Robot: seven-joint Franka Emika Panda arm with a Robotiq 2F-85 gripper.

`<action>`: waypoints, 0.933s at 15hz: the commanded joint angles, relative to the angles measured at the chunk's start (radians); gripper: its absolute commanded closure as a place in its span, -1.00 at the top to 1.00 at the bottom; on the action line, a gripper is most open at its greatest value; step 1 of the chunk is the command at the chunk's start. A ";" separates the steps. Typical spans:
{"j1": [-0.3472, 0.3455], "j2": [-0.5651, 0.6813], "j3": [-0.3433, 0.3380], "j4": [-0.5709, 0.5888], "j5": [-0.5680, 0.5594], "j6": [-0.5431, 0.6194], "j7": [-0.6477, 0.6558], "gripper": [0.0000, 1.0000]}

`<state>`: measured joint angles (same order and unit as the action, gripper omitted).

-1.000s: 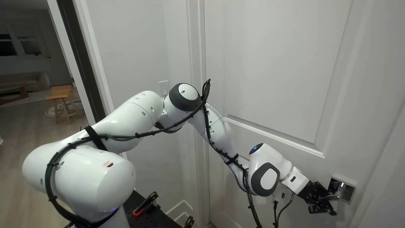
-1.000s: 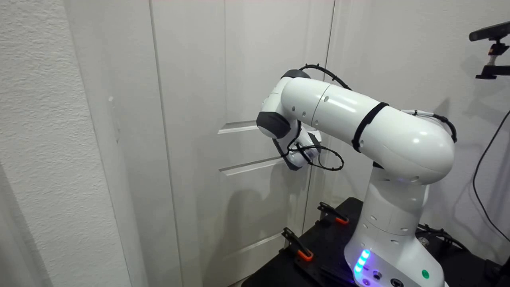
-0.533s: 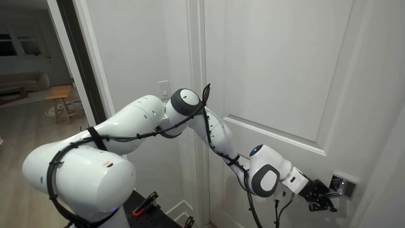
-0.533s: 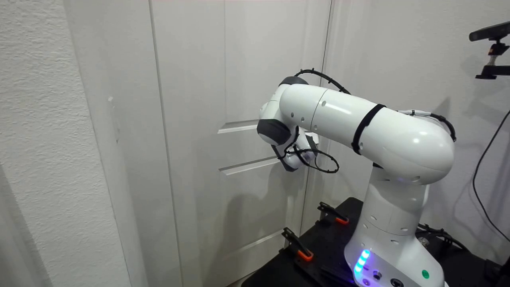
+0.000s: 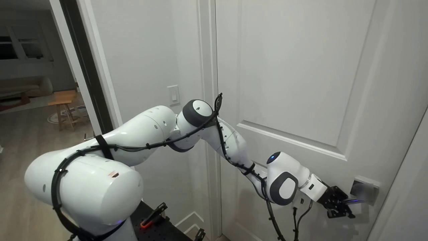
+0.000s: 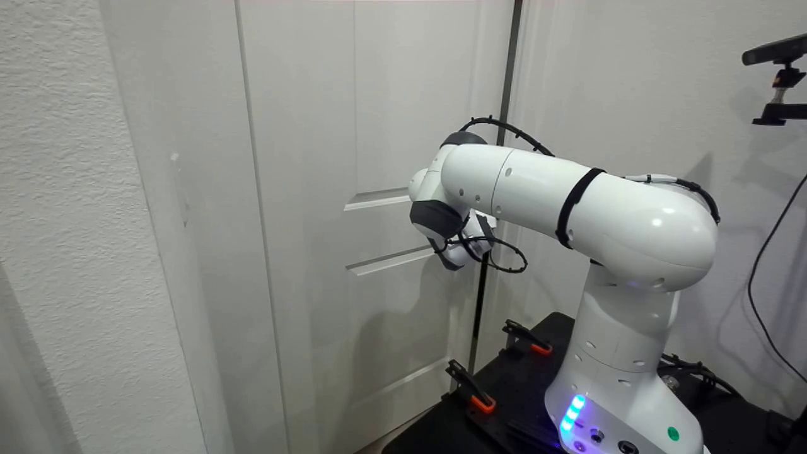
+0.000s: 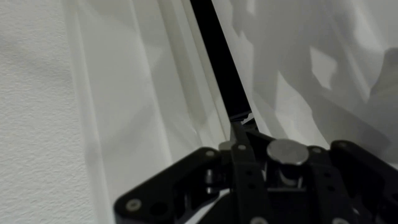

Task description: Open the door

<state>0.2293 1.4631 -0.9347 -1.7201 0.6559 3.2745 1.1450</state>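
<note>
The white panelled door [image 5: 291, 77] shows in both exterior views [image 6: 384, 126] and fills the right of the wrist view [image 7: 292, 84]. It stands slightly ajar, with a dark gap [image 7: 220, 59] between it and the white frame [image 7: 149, 77]; the gap also shows in an exterior view [image 6: 512, 57]. My gripper [image 5: 349, 206] is at the silver lever handle [image 5: 356, 201], its fingers on either side of the lever. The handle's square plate [image 5: 371, 192] looks blurred. The wrist view shows my fingers [image 7: 273, 149] drawn in; their contact with the lever is partly hidden.
A black table [image 6: 429, 429] bears my base and orange-tipped clamps [image 6: 483, 403], close to the door. A light switch [image 5: 173, 95] is on the wall. Black cables [image 5: 269, 214] hang from my arm. A wooden stool [image 5: 63, 97] stands in the far room.
A dark gap has opened at the door's handle-side edge. My elbow has sunk lower. My gripper and the handle have shifted together slightly up and right in an exterior view.
</note>
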 commanded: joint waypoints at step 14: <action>-0.126 0.002 0.020 0.234 -0.033 -0.063 0.000 -0.98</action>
<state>0.1433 1.4647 -0.9263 -1.5553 0.6371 3.2481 1.1471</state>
